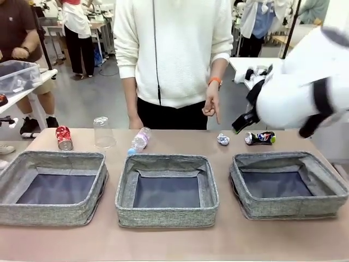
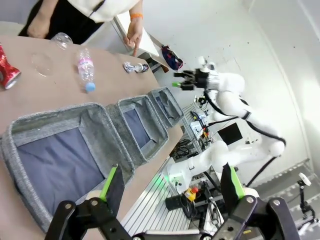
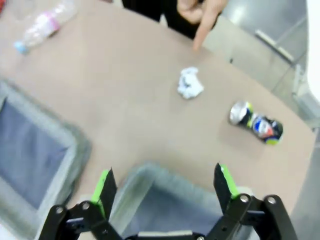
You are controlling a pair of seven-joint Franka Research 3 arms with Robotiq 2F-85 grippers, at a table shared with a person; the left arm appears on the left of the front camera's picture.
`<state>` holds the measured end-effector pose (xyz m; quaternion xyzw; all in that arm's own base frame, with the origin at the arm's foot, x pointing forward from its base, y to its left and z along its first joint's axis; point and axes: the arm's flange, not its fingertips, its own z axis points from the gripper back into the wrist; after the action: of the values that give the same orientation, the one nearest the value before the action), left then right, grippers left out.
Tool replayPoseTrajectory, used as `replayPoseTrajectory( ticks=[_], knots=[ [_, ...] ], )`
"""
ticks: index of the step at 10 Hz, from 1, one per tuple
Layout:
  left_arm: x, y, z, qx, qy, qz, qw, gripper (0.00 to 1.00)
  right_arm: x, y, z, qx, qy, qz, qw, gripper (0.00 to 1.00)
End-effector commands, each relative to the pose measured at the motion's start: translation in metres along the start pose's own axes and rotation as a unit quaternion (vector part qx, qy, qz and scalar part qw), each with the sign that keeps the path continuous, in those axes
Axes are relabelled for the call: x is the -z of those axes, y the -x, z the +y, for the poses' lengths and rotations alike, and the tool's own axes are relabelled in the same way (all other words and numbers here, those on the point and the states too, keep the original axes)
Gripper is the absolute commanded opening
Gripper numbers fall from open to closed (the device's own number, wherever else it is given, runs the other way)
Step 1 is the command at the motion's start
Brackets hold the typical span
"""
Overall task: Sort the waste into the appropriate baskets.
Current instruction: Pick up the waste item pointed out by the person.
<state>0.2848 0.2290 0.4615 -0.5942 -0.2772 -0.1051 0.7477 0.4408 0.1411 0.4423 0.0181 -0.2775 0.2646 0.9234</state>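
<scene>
Front view: three grey woven-fabric baskets (image 1: 166, 160), soft-walled and dark-bottomed, line the lower frame. Behind them on the surface (image 1: 180, 143) lie the crushed red can (image 1: 64, 137), clear cup (image 1: 103, 132), blue-capped bottle (image 1: 140, 140), crumpled paper ball (image 1: 223, 139) and dark-blue can (image 1: 260, 138). A person's hand (image 1: 211, 105) points down near the ball.

Left wrist view: my left gripper (image 2: 170, 172) hangs by a basket corner, jaws released, empty.

Right wrist view: my right gripper (image 3: 164, 172), jaws spread and empty, hovers over a basket rim, probably the right one; blur makes it hard to tell. I'd worry the dented can rolls off the pads, or that I brush the pointing hand.
</scene>
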Motion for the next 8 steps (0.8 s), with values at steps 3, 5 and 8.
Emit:
replayPoseTrajectory(
  ticks=[3,5,8],
  knots=[
    [0.000,-0.001,-0.002,0.013,0.009,-0.006,1.000,1.00,0.134,-0.016,-0.033,0.021,-0.004,-0.059,0.998,1.00],
    [0.000,-0.001,-0.002,0.013,0.009,-0.006,1.000,1.00,0.128,-0.007,-0.029,0.020,0.013,-0.024,0.999,1.00],
    [0.000,-0.001,-0.002,0.013,0.009,-0.006,1.000,1.00,0.146,-0.017,-0.028,0.034,0.013,-0.035,0.999,1.00]
  ],
)
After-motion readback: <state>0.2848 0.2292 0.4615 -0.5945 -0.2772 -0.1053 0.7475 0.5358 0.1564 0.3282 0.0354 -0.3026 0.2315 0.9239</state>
